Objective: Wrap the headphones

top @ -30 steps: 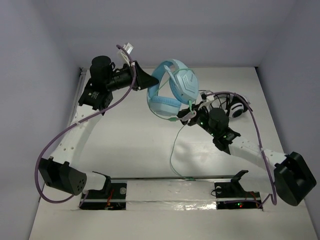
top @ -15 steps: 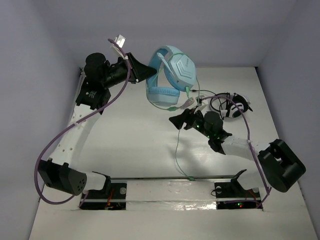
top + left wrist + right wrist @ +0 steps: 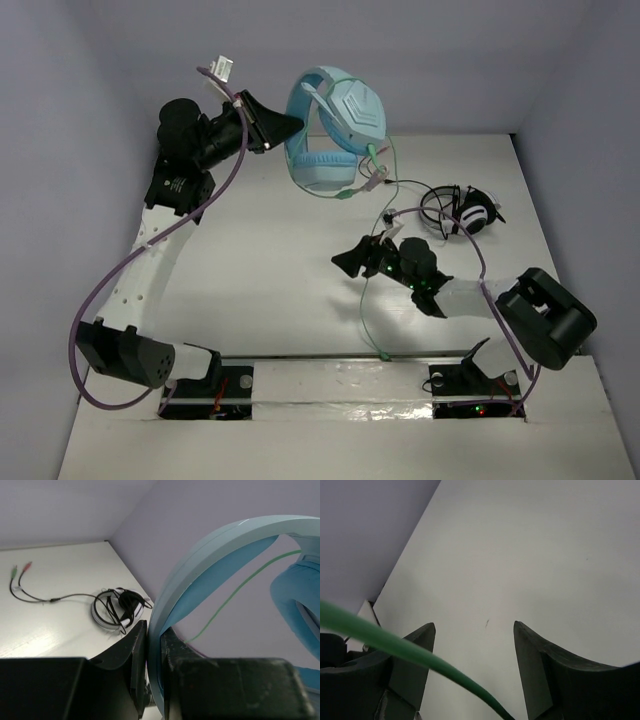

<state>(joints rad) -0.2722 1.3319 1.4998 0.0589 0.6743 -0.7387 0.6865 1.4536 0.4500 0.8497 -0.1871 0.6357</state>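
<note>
My left gripper point(image 3: 154, 630) pinches the headphones point(image 3: 335, 130) by the headband point(image 3: 210, 555), high above the desk point(image 3: 250, 260), so the green cable point(image 3: 362, 300) hangs free. My right gripper point(image 3: 352, 262), spread, has the cable crossing between its jaws unpinched, I think to catch it.

White links point(image 3: 150, 250), black joint housings point(image 3: 545, 320), looping purple cables point(image 3: 88, 308), a black left claw point(image 3: 295, 124) and right claw point(image 3: 352, 257).
</note>
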